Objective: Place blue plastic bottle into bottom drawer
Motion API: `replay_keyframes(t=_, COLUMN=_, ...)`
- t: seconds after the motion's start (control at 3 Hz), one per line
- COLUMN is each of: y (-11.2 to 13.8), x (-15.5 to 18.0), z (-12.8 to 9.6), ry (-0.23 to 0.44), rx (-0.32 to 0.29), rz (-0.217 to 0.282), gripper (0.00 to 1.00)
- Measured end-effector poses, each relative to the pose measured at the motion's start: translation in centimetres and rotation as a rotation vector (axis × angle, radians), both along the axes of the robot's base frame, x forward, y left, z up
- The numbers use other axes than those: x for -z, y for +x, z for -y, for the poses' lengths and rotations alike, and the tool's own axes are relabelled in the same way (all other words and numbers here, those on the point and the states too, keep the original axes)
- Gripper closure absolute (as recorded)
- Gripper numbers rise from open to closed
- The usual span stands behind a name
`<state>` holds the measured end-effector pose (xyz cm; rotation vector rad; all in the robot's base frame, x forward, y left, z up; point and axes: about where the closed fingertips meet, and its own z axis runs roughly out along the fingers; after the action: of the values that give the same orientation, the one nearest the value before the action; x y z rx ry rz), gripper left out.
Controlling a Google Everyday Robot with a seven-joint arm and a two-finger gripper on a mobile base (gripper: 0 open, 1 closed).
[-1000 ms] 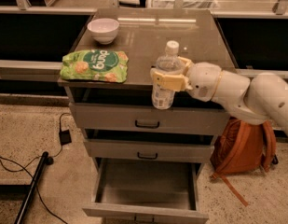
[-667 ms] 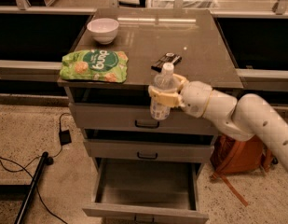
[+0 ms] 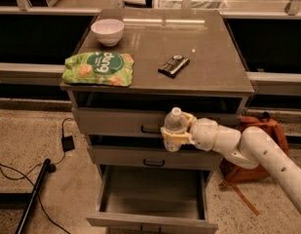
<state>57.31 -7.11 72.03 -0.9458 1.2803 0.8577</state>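
Observation:
My gripper point(image 3: 173, 133) is shut on the blue plastic bottle point(image 3: 173, 126), a small clear bottle held upright by its middle. It hangs in front of the cabinet's two upper drawers, above the bottom drawer point(image 3: 152, 193). The bottom drawer is pulled out and open, with a plain grey inside that holds nothing I can see. My white arm point(image 3: 247, 147) reaches in from the right.
On the cabinet top point(image 3: 208, 62) lie a white bowl point(image 3: 107, 31), a green snack bag point(image 3: 98, 68) and a small dark bar point(image 3: 173, 65). An orange-brown backpack point(image 3: 259, 130) leans at the cabinet's right. Black cables point(image 3: 28, 179) run over the floor at left.
My gripper has carried the bottle down from the level of the cabinet top to in front of the upper drawers, closer to the open bottom drawer.

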Motion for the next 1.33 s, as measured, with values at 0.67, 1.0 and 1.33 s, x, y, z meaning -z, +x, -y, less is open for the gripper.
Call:
replay_keyframes(t=0.67, y=-0.8, x=2.8, z=1.2, ry=-0.018, rx=-0.048, rz=-0.017, gripper=1.0)
replay_keyframes(t=1.0, y=-0.4, x=7.9, z=1.7, ry=-0.059, rx=-0.057, rz=0.029, gripper=1.0)
replay_keyframes(t=1.33, y=-0.2, x=16.0, z=3.3, ry=-0.097, rx=-0.063, rz=0.06, gripper=1.0)
